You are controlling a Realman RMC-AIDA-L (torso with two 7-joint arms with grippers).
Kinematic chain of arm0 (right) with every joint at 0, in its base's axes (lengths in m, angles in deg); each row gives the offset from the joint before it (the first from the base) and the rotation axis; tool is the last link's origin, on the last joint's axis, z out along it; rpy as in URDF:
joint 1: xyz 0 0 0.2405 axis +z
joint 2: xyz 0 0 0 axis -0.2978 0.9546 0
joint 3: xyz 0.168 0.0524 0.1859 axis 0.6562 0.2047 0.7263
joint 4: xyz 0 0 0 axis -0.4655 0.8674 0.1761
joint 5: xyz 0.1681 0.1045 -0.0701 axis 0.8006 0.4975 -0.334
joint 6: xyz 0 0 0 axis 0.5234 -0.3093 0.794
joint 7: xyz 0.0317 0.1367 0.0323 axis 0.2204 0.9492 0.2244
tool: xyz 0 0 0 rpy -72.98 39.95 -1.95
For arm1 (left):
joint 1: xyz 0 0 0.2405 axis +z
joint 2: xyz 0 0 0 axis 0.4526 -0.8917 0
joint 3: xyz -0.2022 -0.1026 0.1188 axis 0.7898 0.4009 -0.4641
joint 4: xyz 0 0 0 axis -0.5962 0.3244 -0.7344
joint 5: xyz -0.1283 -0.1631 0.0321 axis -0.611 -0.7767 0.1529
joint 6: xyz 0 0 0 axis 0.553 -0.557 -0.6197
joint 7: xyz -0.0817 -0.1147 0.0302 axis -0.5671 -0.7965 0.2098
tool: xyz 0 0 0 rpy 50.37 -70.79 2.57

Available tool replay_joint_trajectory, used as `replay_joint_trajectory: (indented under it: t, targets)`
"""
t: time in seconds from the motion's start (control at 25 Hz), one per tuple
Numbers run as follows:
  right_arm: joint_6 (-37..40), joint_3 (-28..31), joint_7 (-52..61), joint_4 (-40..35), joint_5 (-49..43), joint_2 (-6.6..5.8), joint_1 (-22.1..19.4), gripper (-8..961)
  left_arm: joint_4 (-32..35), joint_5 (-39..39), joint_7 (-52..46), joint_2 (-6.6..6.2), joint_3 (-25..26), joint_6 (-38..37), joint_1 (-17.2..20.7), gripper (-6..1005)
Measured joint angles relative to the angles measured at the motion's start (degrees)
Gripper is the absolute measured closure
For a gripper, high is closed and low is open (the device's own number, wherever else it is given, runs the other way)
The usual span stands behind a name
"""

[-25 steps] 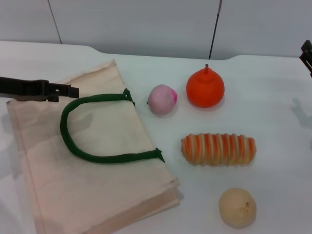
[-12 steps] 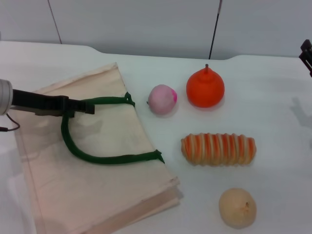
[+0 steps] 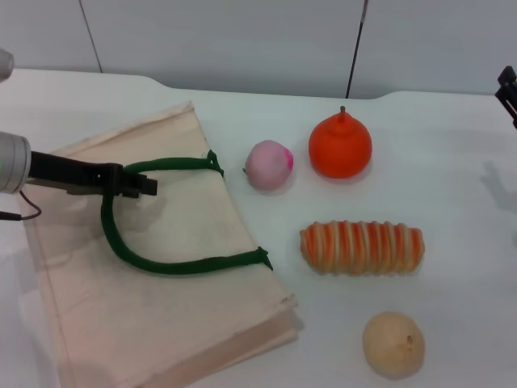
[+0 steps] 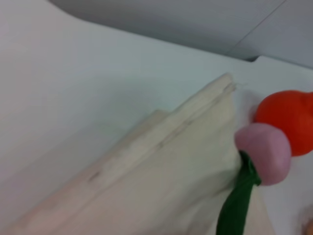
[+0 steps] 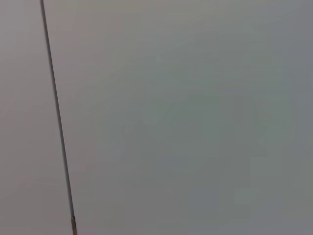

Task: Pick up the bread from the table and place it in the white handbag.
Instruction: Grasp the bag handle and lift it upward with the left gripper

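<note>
Reaching farther in over the white handbag (image 3: 153, 267) than a second ago: left gripper (image 3: 144, 184), its dark fingers now at the left bend, just under the upper run, of the dark green handle (image 3: 174, 166) and pointing toward the pink ball (image 3: 269, 165). Whether those fingers stand apart or together, impossible to tell from the head view; not seen at all in the left wrist view, only bag cloth, handle end and two round fruits. Right gripper (image 3: 508, 90) parked at the table's far right edge, only a sliver showing, its state likewise hidden.

Well beyond the left jaws and off to the bag's open side: the bread (image 3: 362, 247), flat on the white table (image 3: 452, 202), touching nothing, between the orange pear-shaped fruit (image 3: 340, 146) and the tan ball (image 3: 393, 344). Untouched so far; bag flat and closed, mouth not yet lifted.

Judged from its look: a light, probably soft or hollow toy loaf, ridged skin offering grip rather than slip, little risk of breakage. Best hold likely across the short width at mid-length, jaws seated in a groove between ridges, so that neither end droops or swings.
</note>
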Motion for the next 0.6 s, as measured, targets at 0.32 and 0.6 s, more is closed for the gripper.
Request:
replay_joint_trajectory:
  t: [0.32,0.6]
  targets:
    - [0.0,0.0,0.0,0.0,0.0,0.00,-0.1,60,0.0,-6.3,7.9,-0.60,0.0,-3.3,1.5,631]
    - [0.0,0.7,0.0,0.0,0.0,0.00,-0.3,60,-0.1,-16.8,23.3,-2.76,0.0,-12.9,3.0,878]
